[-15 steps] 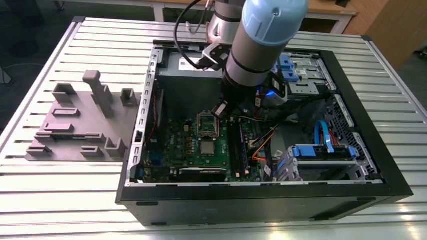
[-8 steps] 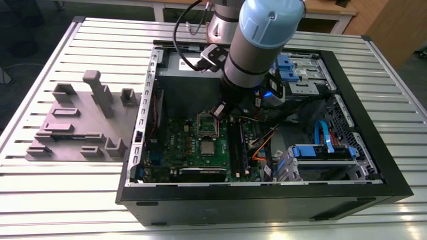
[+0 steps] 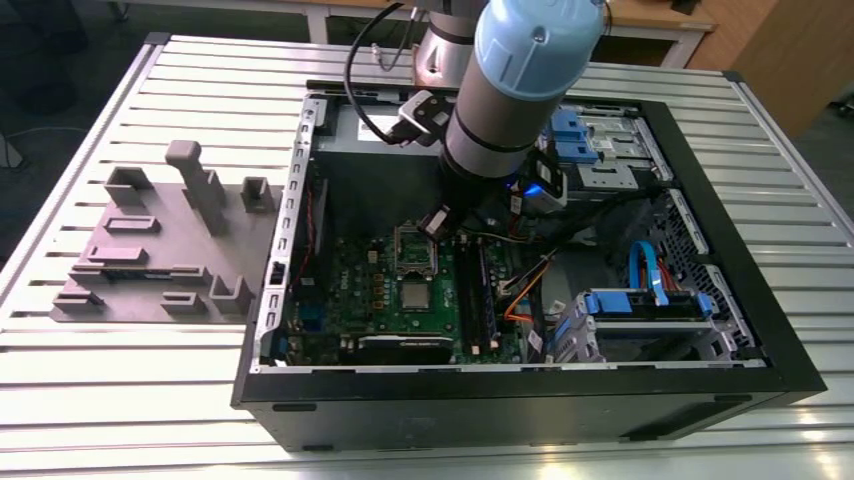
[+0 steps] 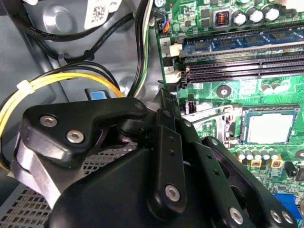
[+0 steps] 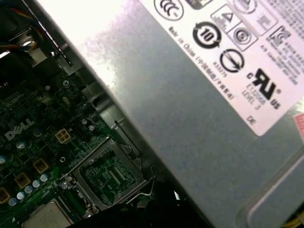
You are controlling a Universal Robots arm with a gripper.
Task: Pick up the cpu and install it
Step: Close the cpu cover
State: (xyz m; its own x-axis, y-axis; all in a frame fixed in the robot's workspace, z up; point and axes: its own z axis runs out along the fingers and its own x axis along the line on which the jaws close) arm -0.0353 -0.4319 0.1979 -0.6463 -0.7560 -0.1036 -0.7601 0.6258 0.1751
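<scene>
A robot arm reaches down into an open computer case lying on a slatted metal bench, its end effector hanging low over the green motherboard beside the open socket frame, whose hinged metal frame with a dark centre appears in the first wrist view just next to the grey power-supply box. The end effector is closed, though in the second wrist view its black linkage crowds the foreground. The cpu, a small square chip with a silver-grey top, lies flat on the motherboard just beyond the socket frame, toward the near wall of the case in the exterior view; it appears pale and square in the second wrist view, apart from the end effector, and its corner shows in the first wrist view. Yellow and black cables run along the case floor beside the memory slots. On the exterior view's left, a mauve-grey plastic tray with raised blocks rests on the bench outside the case.
</scene>
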